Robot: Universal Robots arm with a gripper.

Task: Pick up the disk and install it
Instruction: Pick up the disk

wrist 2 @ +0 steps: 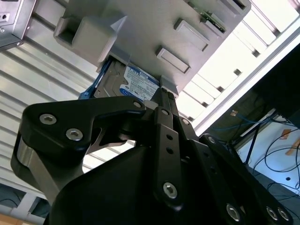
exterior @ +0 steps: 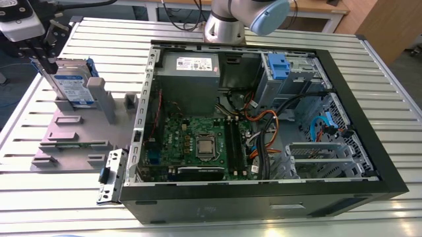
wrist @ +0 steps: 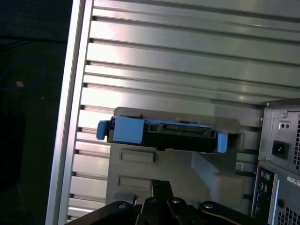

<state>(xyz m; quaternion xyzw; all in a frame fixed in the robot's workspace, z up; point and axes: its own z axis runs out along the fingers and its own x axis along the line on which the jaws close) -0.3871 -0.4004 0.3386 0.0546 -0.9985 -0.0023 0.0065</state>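
Mostly slatted metal tbl [exterior: 66, 197], disk [exterior: 72, 89] upright

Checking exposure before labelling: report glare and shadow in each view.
Exterior view: strong glare on the slatted table toward the exterior view's left; the computer case interior is dimmer. Second wrist view: table slats wash out white past the grey fixture, the pincer is a dark mass, the disk label is evenly lit. First wrist view: bright bands across the slats.

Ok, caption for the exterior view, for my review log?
The gripper by the top of the disk, standing on edge in a grey fixture beside the open computer case.
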